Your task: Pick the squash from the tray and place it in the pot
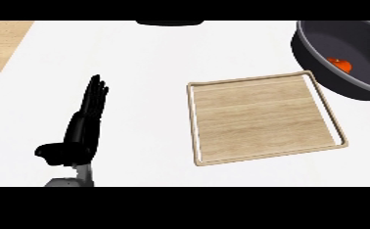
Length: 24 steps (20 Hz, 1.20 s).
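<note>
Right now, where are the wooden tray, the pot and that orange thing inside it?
wooden tray point(265, 121): head view, on the bare middle of its board.
pot point(312, 52): head view, on its dark left wall.
orange thing point(341, 65): head view, on its visible top, inside the pot.

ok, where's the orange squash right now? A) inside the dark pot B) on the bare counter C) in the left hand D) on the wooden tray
A: the orange squash shows inside the dark pot at upper right; the wooden tray holds nothing, and the left hand rests open at lower left.
</note>
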Each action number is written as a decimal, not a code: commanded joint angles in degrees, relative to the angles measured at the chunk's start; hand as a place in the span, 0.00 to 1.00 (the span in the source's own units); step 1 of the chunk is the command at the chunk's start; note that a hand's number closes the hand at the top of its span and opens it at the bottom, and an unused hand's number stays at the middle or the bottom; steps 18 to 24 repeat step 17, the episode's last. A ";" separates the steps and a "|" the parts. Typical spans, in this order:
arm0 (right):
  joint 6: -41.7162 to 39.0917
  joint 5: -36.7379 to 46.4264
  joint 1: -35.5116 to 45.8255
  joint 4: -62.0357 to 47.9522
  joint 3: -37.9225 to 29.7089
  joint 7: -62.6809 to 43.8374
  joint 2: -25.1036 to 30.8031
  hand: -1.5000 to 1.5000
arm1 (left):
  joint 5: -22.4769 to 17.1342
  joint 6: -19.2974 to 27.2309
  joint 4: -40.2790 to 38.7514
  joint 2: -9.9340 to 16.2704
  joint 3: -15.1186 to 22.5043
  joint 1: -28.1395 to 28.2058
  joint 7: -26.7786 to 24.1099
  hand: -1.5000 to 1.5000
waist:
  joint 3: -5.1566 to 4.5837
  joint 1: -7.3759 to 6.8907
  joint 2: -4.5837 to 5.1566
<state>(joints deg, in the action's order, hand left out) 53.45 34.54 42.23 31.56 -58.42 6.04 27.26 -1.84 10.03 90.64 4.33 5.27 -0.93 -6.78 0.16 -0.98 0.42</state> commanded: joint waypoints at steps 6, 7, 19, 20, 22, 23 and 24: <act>-2.72 -12.16 -7.31 2.27 2.30 8.34 1.27 0.00 | 0.08 -0.72 1.86 0.40 -1.06 0.41 1.97 0.50 | -0.11 0.58 -0.33; -2.73 -13.14 -7.77 2.29 3.46 7.83 1.01 0.00 | 0.90 -0.39 -0.56 -0.15 -1.10 -0.84 0.69 0.50 | -0.12 0.68 -0.33; 2.14 -20.76 -18.39 18.41 3.54 8.16 -5.34 0.00 | 1.36 0.31 -1.36 -1.68 -1.13 -0.04 0.22 0.50 | -0.19 1.28 -0.56; 2.14 -20.76 -18.39 18.41 3.54 8.16 -5.34 0.00 | 1.36 0.31 -1.36 -1.68 -1.13 -0.04 0.22 0.50 | -0.19 1.28 -0.56; 2.14 -20.76 -18.39 18.41 3.54 8.16 -5.34 0.00 | 1.36 0.31 -1.36 -1.68 -1.13 -0.04 0.22 0.50 | -0.19 1.28 -0.56; 2.14 -20.76 -18.39 18.41 3.54 8.16 -5.34 0.00 | 1.36 0.31 -1.36 -1.68 -1.13 -0.04 0.22 0.50 | -0.19 1.28 -0.56; 2.14 -20.76 -18.39 18.41 3.54 8.16 -5.34 0.00 | 1.36 0.31 -1.36 -1.68 -1.13 -0.04 0.22 0.50 | -0.19 1.28 -0.56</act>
